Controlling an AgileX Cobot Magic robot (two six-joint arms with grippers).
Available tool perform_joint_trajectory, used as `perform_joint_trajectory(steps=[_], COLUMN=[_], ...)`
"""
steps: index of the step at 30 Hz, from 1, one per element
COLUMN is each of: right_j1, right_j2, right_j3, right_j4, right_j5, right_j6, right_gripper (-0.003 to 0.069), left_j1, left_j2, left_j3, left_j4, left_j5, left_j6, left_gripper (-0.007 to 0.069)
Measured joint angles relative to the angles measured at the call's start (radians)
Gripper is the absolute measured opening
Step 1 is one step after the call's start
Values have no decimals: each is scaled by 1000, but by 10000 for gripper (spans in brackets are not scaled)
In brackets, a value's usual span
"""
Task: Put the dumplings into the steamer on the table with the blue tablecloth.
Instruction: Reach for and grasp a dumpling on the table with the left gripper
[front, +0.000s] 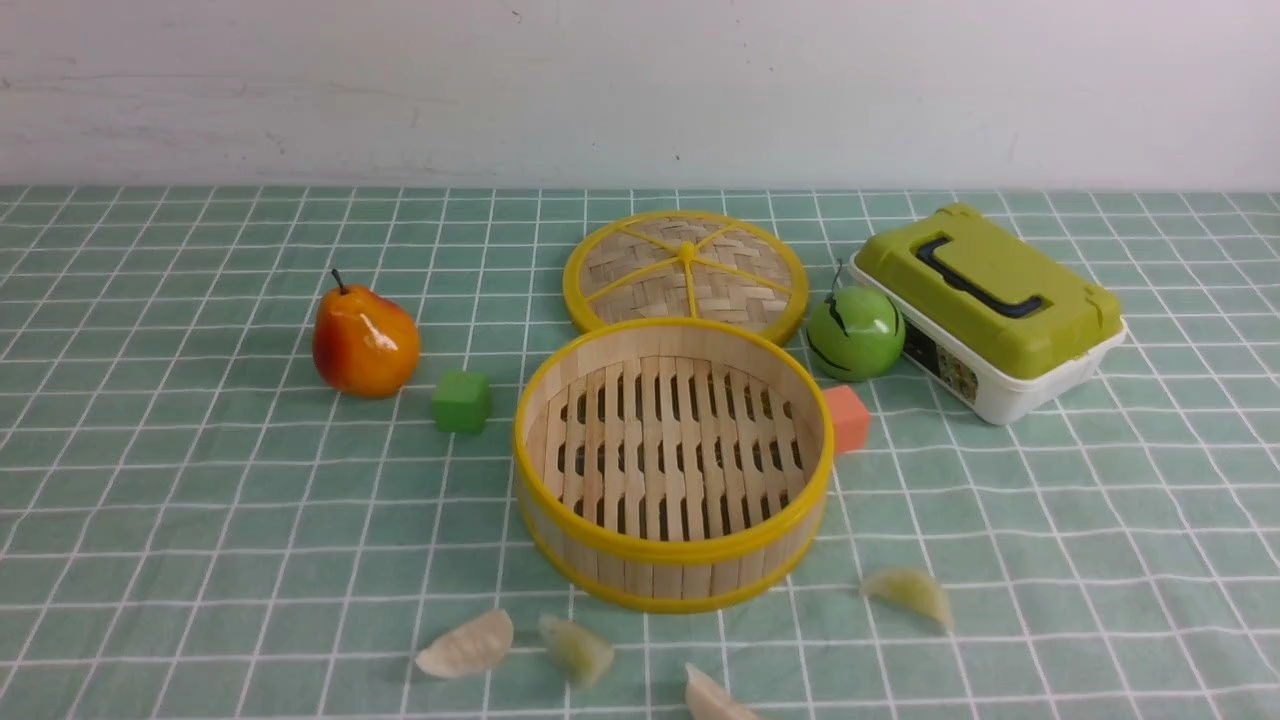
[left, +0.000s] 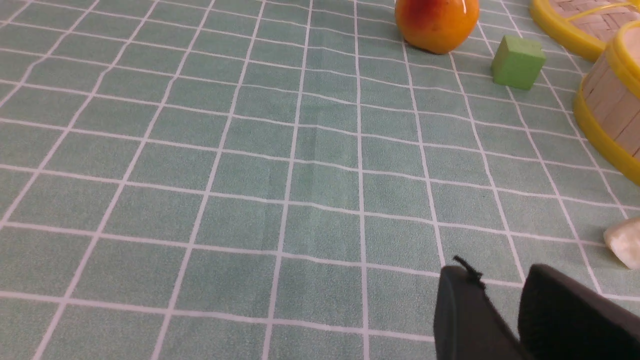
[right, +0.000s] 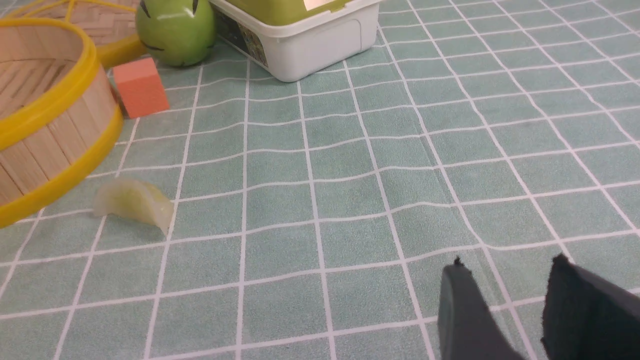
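Four dumplings (front: 465, 645) lie on the surface (front: 200, 520), which is covered by a blue tablecloth (front: 1050, 560) with a white grid. All are outside the steamer (front: 650, 578), on its near side. Three sit in a loose row toward the robot's left and centre, and the right-hand dumpling (front: 910, 595) lies alone near the steamer's base. The steamer's slatted floor is bare.

Each dumpling is a small pleated crescent. They look light, smooth and probably slippery, so a pinch across the plump middle seems safer than one at the thin tips.

The left fingers (left: 462, 320) are slightly spread and hold nothing. The right fingers (right: 462, 320) are spread a little wider, also empty, and apart from the right-hand dumpling.

Behind the steamer are its woven lid (front: 685, 270), a green apple (front: 855, 333), an orange cube (front: 848, 418) and a lidded box (front: 990, 300). A pear (front: 365, 342) and a green cube (front: 461, 402) sit to the left.
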Motion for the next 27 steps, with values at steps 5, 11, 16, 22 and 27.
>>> perform_joint_trajectory(steps=[5,11,16,22,27], right_j1=[0,0,0,0,0], right_j2=[0,0,0,0,0], right_j3=[0,0,0,0,0], right_j4=[0,0,0,0,0], right_j5=[0,0,0,0,0], right_j6=[0,0,0,0,0], right_gripper=[239,239,239,239,239], left_j1=[0,0,0,0,0], left_j2=[0,0,0,0,0], left_j3=[0,0,0,0,0], left_j4=[0,0,0,0,0], left_j5=[0,5,7,8,8], left_j6=[0,0,0,0,0], left_gripper=[175,184,185,185,185])
